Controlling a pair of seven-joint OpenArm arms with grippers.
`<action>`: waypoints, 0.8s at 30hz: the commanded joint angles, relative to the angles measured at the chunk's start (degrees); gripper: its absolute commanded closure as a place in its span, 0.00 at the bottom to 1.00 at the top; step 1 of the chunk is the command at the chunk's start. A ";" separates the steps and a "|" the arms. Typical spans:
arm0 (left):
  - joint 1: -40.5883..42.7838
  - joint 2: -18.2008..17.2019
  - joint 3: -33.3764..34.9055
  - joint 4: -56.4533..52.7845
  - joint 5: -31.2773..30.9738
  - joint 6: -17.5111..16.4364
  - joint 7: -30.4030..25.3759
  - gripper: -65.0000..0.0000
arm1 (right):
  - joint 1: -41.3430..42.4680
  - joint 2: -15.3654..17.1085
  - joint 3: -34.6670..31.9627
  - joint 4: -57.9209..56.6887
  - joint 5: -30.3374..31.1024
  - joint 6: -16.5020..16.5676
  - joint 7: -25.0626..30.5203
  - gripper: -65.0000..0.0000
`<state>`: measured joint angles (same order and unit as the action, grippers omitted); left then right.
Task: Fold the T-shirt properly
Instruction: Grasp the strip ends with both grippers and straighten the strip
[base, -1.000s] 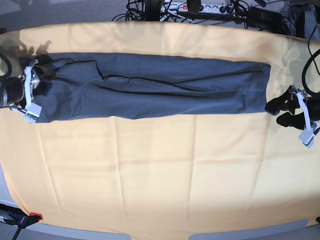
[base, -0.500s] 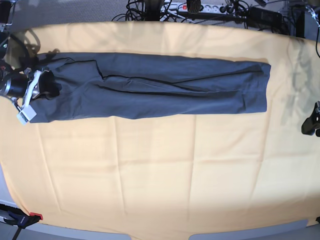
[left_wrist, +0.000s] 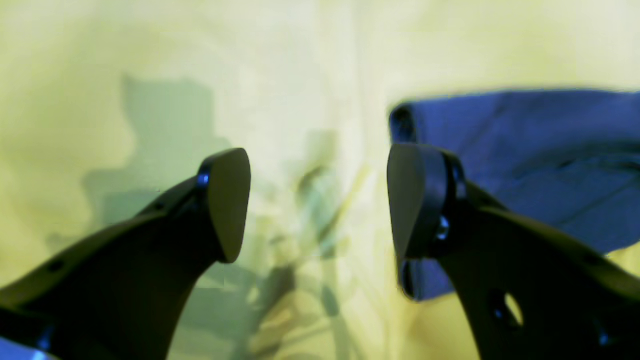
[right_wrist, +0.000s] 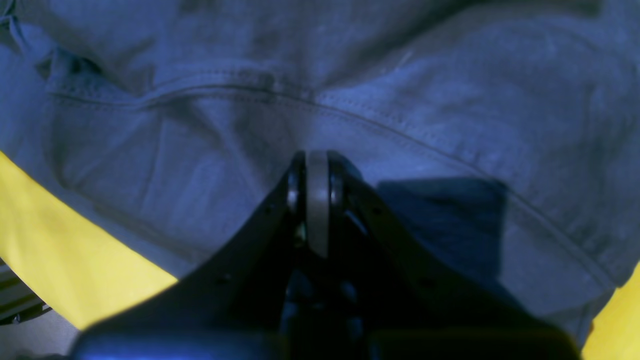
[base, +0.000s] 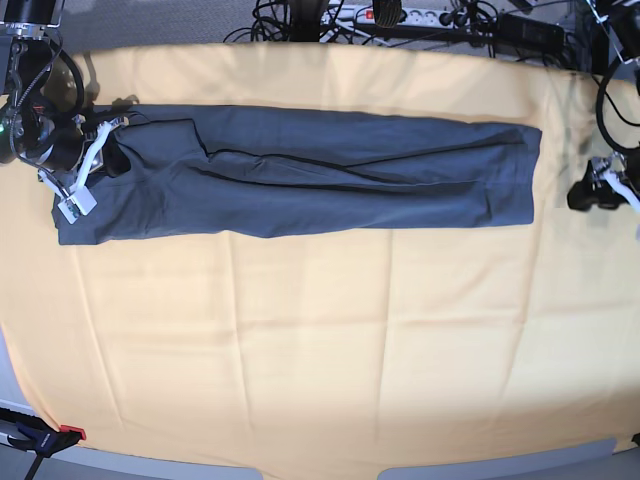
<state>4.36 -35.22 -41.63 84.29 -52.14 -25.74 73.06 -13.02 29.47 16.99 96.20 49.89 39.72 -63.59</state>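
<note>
My right end effector (right_wrist: 317, 200), jaws together, sits over the dark slate-grey cotton T-shirt (base: 300, 172) at frame left; left end effector (left_wrist: 318, 202) gapes wide just off its right edge.

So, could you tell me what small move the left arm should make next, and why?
Probably ease the left gripper toward the T-shirt edge. Its jaws stand open over the yellow cloth, just off the shirt's end, gripping nothing, while the right gripper is shut at the far end, apparently pinching fabric. Both ends need holding before folding.

The T-shirt (base: 300, 172) — dark slate-grey — lies flat, folded into a long narrow band.
</note>
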 joint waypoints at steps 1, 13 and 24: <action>0.00 -1.22 -0.55 0.74 -1.07 -0.28 -1.09 0.32 | 0.50 1.18 0.59 0.76 0.79 0.28 0.83 1.00; 2.45 7.30 2.08 0.74 -9.49 -1.20 0.42 0.32 | 0.68 1.20 0.63 0.81 2.80 0.28 0.85 1.00; 1.79 9.35 11.93 0.74 -12.81 -5.81 0.20 0.33 | 0.66 1.20 0.63 0.81 2.80 0.28 0.83 1.00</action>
<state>6.37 -25.06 -29.58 84.44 -65.80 -31.86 71.99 -12.97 29.47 16.99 96.20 51.59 39.72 -63.61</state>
